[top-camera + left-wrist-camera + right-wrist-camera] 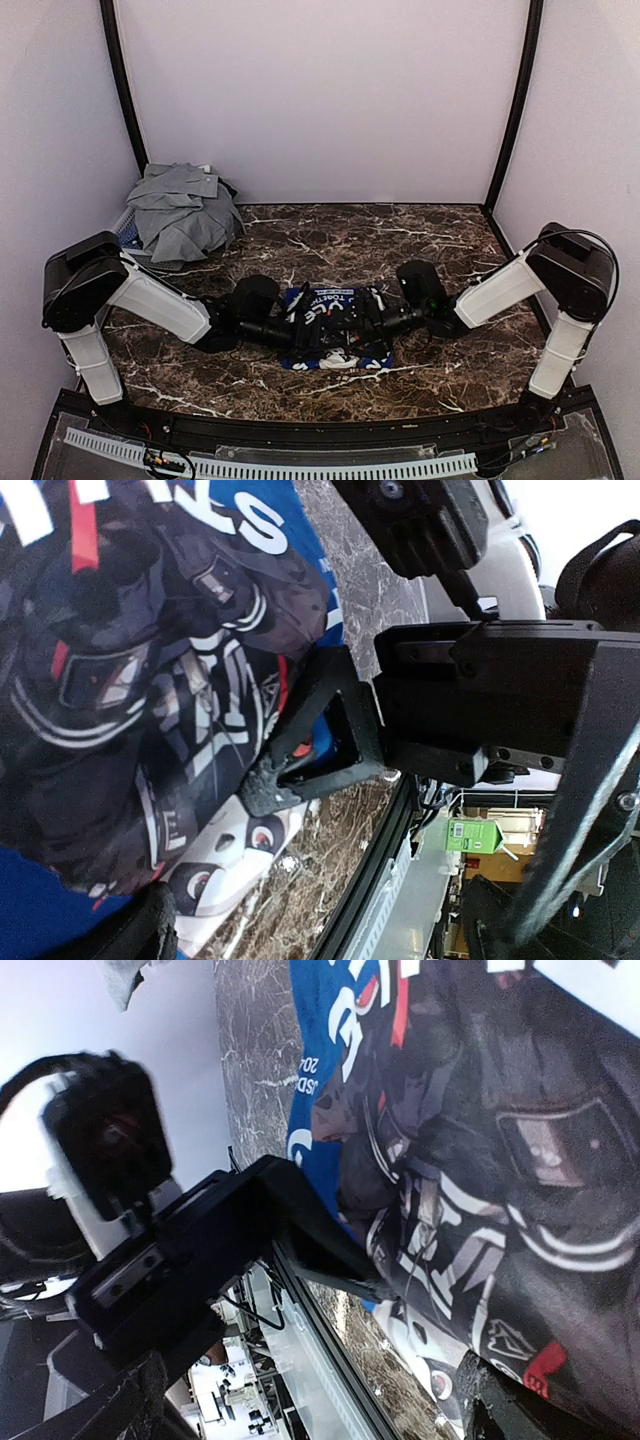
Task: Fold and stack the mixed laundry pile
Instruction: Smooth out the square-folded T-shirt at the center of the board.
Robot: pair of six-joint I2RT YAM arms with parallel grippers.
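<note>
The dark-brown marble table (450, 380) holds everything. At its far left corner a crumpled light-grey collared polo shirt (180, 210) is heaped on a pale mesh basket (124, 228), well apart from the arms. The royal-blue T-shirt with white print (335, 352) lies in the centre, near the front edge. Both arms reach inward, low over it and almost meeting. I judge they may collide, or drag the cloth into wrinkles. The right gripper (385, 322) has its fingers spread; the left gripper (292, 332) is open too.

Even, soft light — slight blur.
</note>
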